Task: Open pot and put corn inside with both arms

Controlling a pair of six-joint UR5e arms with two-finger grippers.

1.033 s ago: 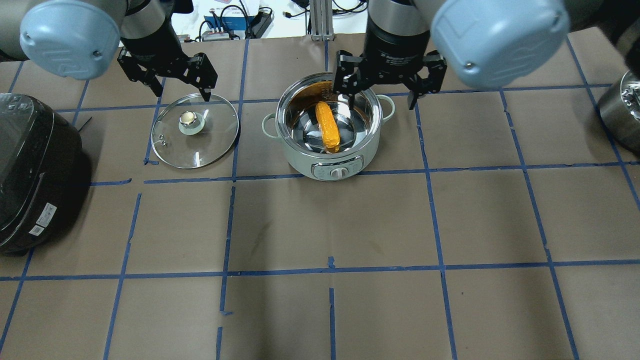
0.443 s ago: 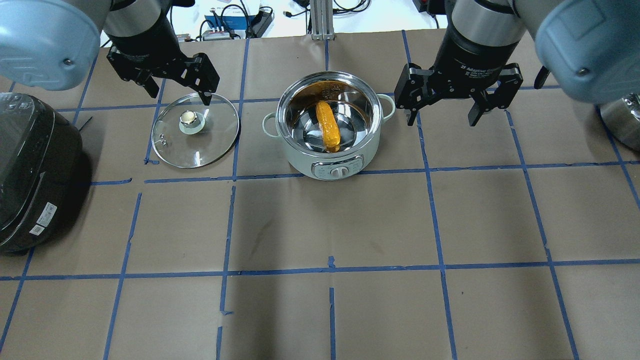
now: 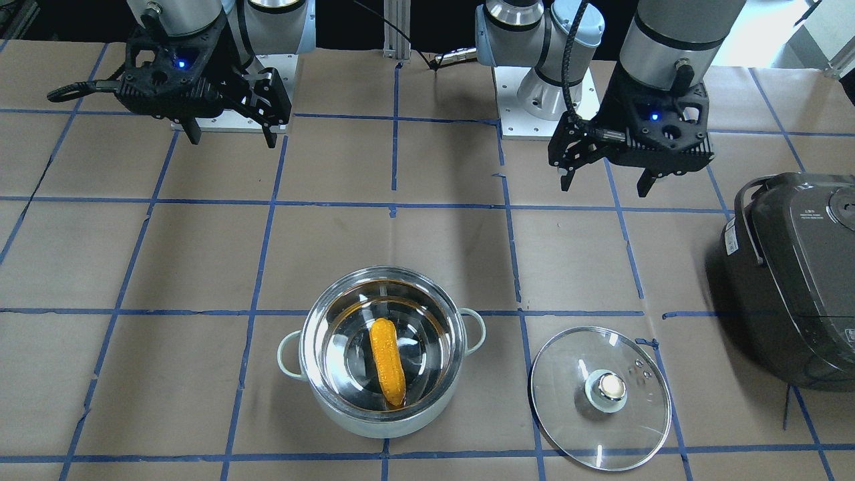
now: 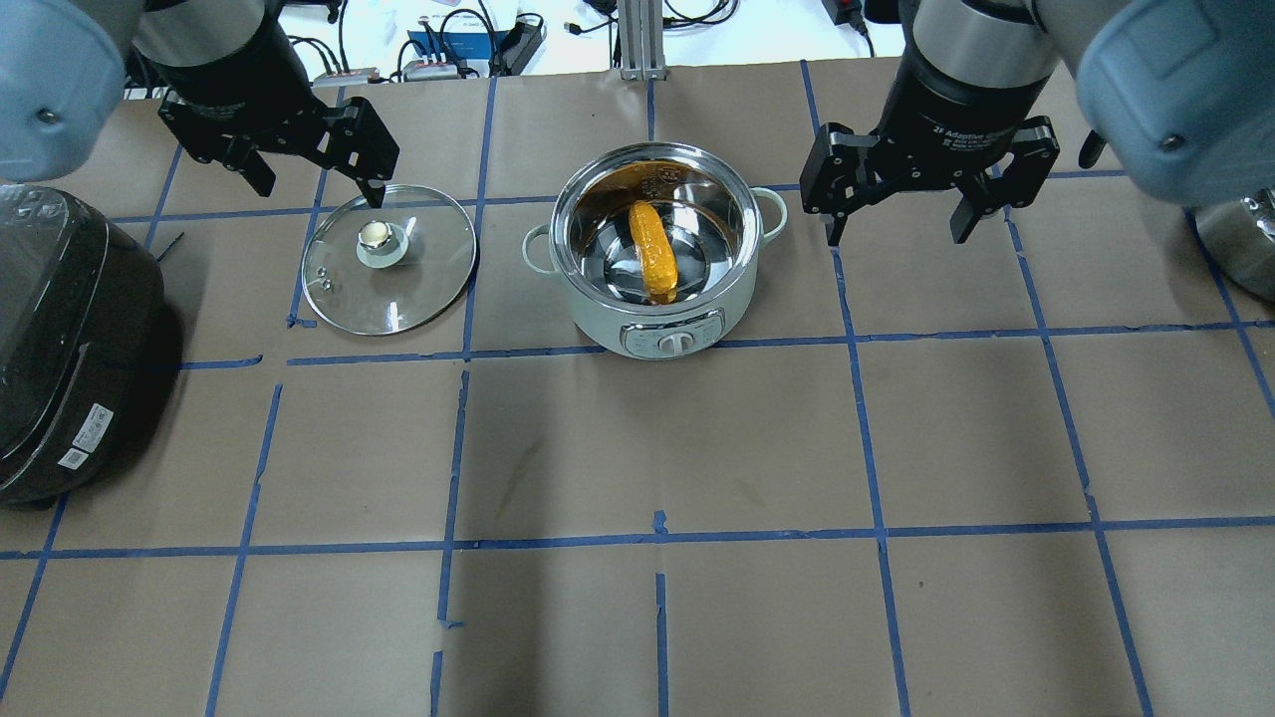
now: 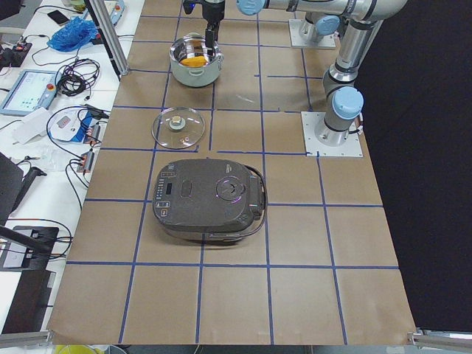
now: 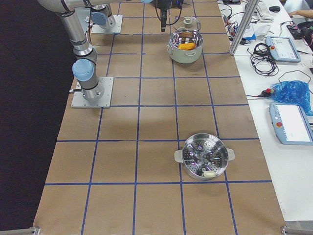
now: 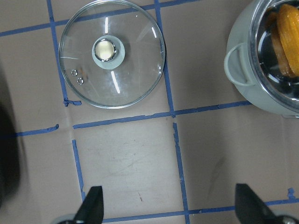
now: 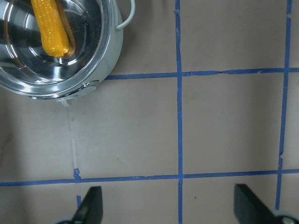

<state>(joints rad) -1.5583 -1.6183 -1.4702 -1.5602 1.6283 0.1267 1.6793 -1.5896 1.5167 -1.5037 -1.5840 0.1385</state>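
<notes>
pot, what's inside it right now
Only the corn, lying on the shiny bottom of the pot. The lid lies on the table beside it. Hidden: just the patch of bottom under the corn.

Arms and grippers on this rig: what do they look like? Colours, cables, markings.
Silver-grey arms with light-blue joint caps. Left gripper and right gripper: black, two-finger, one blue light each. White lettering on the right's black collar. Black cable along the left arm.
</notes>
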